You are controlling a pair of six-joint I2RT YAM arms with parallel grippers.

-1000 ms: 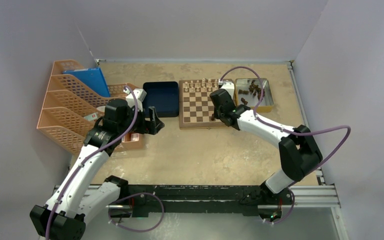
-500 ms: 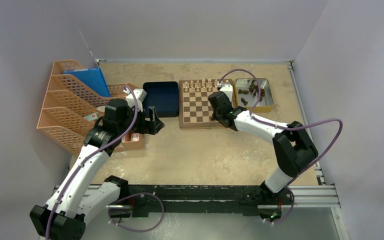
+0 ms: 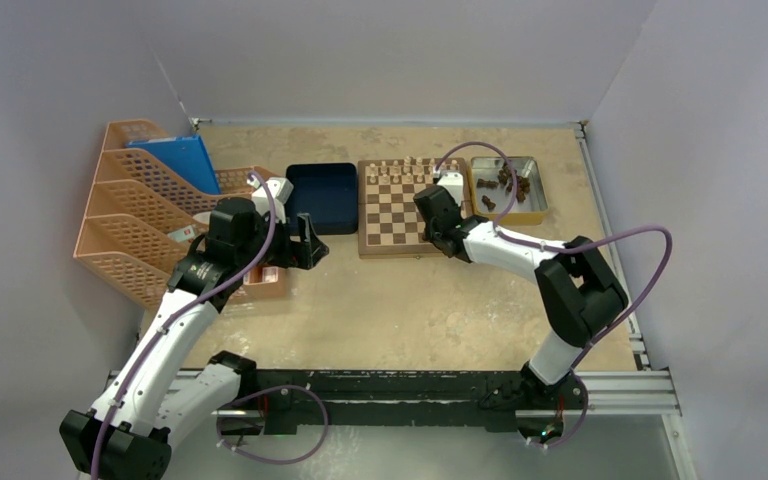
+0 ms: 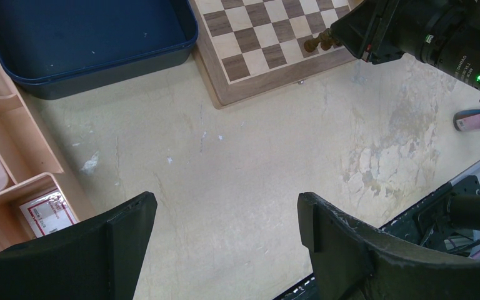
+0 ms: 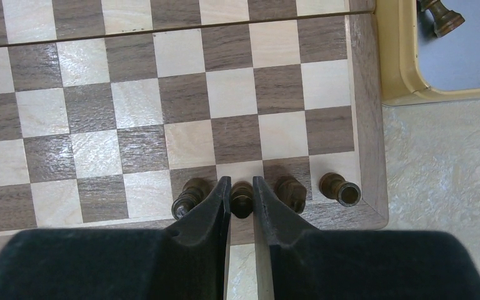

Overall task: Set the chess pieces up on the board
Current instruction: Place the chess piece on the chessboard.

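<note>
The right hand (image 5: 242, 187) is clamped on one small dark chess piece (image 5: 242, 201) at the near row of the board (image 5: 369, 125). Other chess pieces (image 5: 289, 192) stand close on each side of it. The piece is wood, so I think it is light, hard and a bit slick, and it can tip over easily. The best place to hold it looks like its thin middle, straight up and gently, so the fingers (image 5: 212, 209) do not bump the ones beside it. More of them wait in the metal tray (image 3: 530, 205). The left hand (image 4: 222, 250) hangs over the worktop (image 4: 237, 162) with its fingers wide apart, holding nothing.
</note>
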